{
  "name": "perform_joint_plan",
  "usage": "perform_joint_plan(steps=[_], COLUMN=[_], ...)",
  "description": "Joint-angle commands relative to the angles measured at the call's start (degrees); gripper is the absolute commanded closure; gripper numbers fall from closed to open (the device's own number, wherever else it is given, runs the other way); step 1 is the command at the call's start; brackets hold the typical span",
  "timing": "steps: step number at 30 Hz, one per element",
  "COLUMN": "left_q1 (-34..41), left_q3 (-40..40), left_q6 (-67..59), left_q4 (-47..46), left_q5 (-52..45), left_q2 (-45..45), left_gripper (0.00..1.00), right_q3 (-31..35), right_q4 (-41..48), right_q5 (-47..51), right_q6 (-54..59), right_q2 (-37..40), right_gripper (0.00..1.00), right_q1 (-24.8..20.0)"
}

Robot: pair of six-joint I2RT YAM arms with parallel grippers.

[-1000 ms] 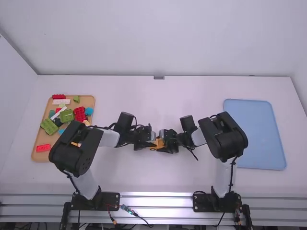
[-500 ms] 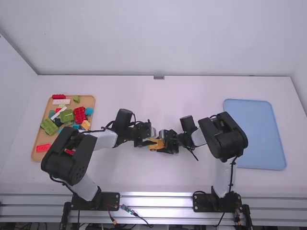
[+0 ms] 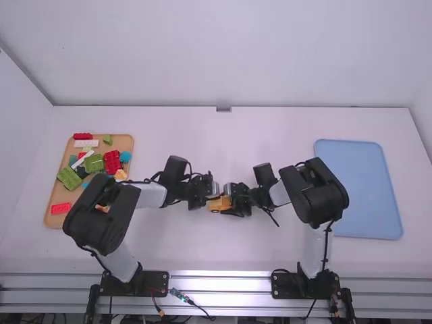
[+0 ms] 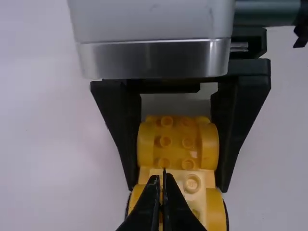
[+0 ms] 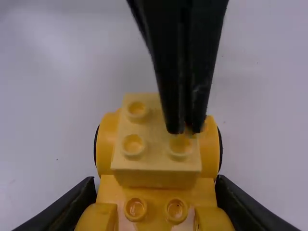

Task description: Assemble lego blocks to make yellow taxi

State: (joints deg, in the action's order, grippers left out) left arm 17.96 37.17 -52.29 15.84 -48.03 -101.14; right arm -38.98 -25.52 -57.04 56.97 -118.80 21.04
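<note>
The left gripper (image 3: 204,193) and right gripper (image 3: 231,201) meet mid-table at the yellow car (image 3: 215,205). In the left wrist view the left gripper (image 4: 162,177) is shut, its tips over a pale yellow brick (image 4: 191,181) on the car (image 4: 179,148). From the right wrist view, those tips stand at a right-side stud of the pale brick (image 5: 157,162); whether they touch it I cannot tell. The right gripper (image 5: 156,195) is shut on the sides of the car (image 5: 111,186). Dark wheel edges show beside the yellow fenders.
At the far left, a wooden tray (image 3: 57,219) holds several red, green, blue and white blocks. A blue tray (image 3: 358,189) lies on the right side of the table.
The left arm drew back slightly from the car, then returned partway toward it, its gripper staying close by. The right arm and the car have kept still.
</note>
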Motion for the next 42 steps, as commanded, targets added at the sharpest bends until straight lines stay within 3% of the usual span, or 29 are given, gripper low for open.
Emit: perform_joint_plan(steps=[1,19,30,32,34,35,36,39,42], left_q1=[0.1,0.0,0.1,0.1,0.0,0.0,0.0,0.0,-0.4], left_q3=[-0.1,-0.1,1.9,1.9,1.9,1.9,1.9,1.9,1.9], left_q6=[0.2,0.3,4.6,4.9,8.3,9.0,12.4,20.6,23.4], left_q4=[-0.8,-4.3,-6.2,-6.6,-6.2,-6.1,-5.4,-3.5,-3.4], left_q5=[-0.3,10.8,8.1,8.6,11.3,11.9,14.9,21.2,23.3], left_q2=[-1.6,-9.6,10.3,12.2,14.5,14.8,15.6,16.1,16.1], left_gripper=[0.98,0.98,0.98,0.87,0.44,0.4,0.01,0.01,0.01], right_q3=[0.4,0.4,0.4,0.4,0.4,0.4,0.4,0.4,0.4], right_q4=[-0.1,-1.1,-0.8,-0.8,-0.8,-0.7,-0.5,-0.9,0.3], right_q5=[-0.1,-0.4,0.1,0.1,0.1,0.2,0.7,5.4,8.6], right_q6=[-0.1,-0.1,-0.1,-0.1,-0.1,-0.1,-0.2,-4.8,-6.2], right_q2=[-0.9,-0.9,-0.9,-0.9,-0.9,-0.9,-0.9,-0.7,-0.1], right_gripper=[0.45,0.45,0.42,0.42,0.34,0.33,0.24,0.07,0.05], right_q1=[-0.3,-0.9,-0.8,-0.9,-0.8,-0.8,-0.9,-0.8,-0.8])
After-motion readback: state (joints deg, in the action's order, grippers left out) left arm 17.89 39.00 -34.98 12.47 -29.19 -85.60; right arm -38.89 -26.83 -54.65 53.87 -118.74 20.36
